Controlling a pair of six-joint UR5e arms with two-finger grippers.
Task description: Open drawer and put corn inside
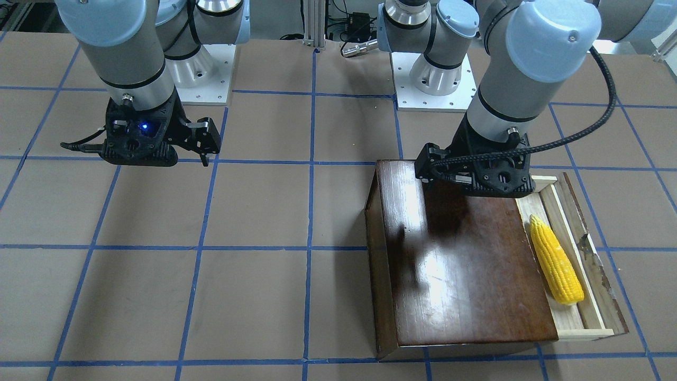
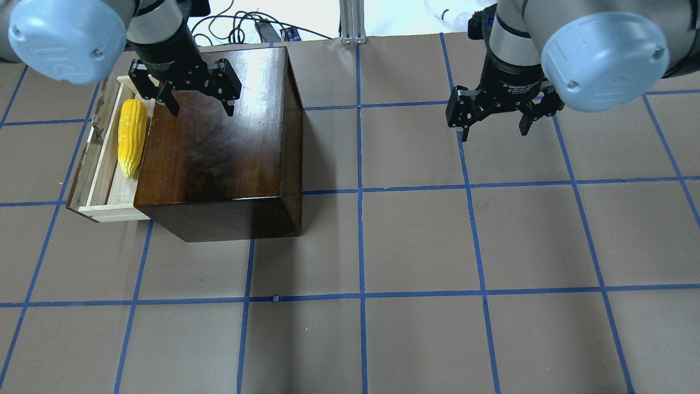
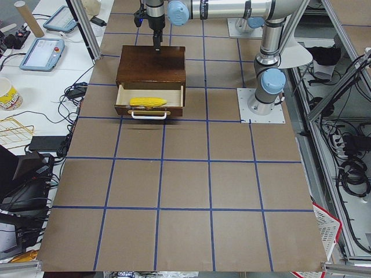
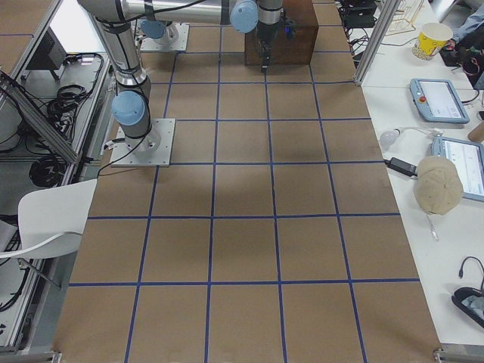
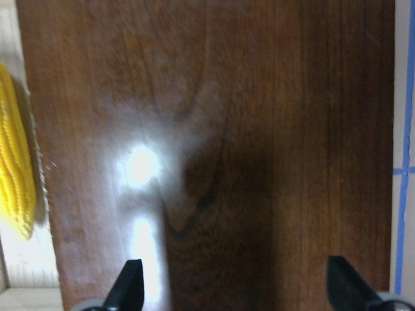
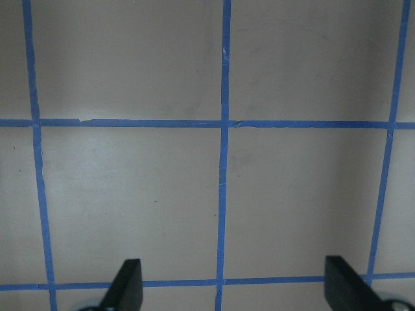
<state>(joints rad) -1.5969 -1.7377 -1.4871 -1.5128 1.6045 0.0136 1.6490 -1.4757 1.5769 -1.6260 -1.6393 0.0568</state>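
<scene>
The glossy dark-brown box (image 2: 219, 158) stands at the table's left, and its pale wooden drawer (image 2: 104, 180) is pulled out. The yellow corn (image 2: 132, 137) lies lengthwise inside the drawer; it also shows in the front view (image 1: 555, 259) and at the left edge of the left wrist view (image 5: 16, 168). My left gripper (image 2: 202, 112) is open and empty, hovering over the box's top near its far edge. My right gripper (image 2: 495, 133) is open and empty above bare table, far from the box.
The drawer's worn front panel (image 1: 595, 264) and whitish handle (image 3: 149, 116) face away from the box. The brown table has a blue tape grid (image 6: 224, 162). The arm bases (image 1: 431, 79) stand at the table's robot side.
</scene>
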